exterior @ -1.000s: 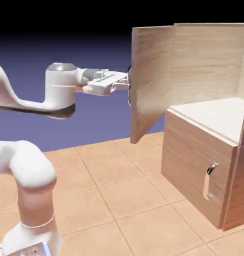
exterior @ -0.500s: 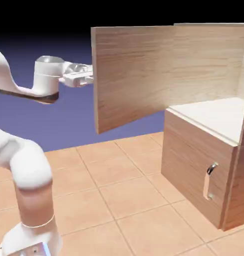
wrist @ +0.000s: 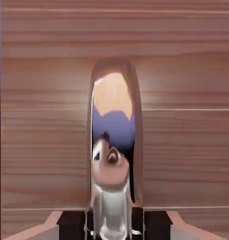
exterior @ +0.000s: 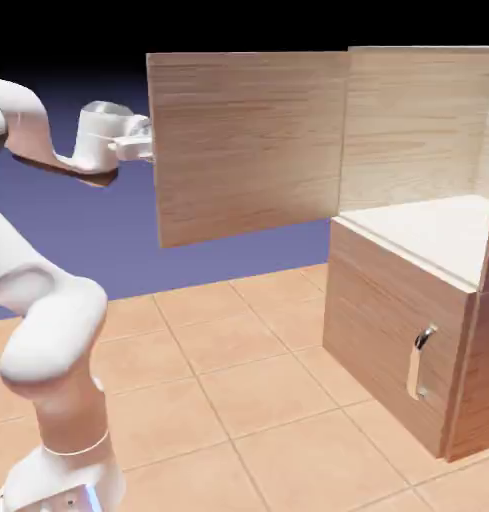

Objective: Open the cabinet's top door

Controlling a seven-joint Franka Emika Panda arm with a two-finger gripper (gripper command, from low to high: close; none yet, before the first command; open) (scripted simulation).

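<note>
1. Exterior view: the top door point(exterior: 253, 145) stands wide open, upper middle; the gripper point(exterior: 151, 148) meets its free edge, upper left. That edge has swung farther left than in the earlier frames.
2. Hand view: the fingertips clench the handle point(wrist: 112, 206), bottom middle, its long axis running up the frame.

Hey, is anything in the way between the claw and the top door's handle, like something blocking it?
No, nothing visible stands between them: the claw is closed on the curved handle of the top door.
</note>
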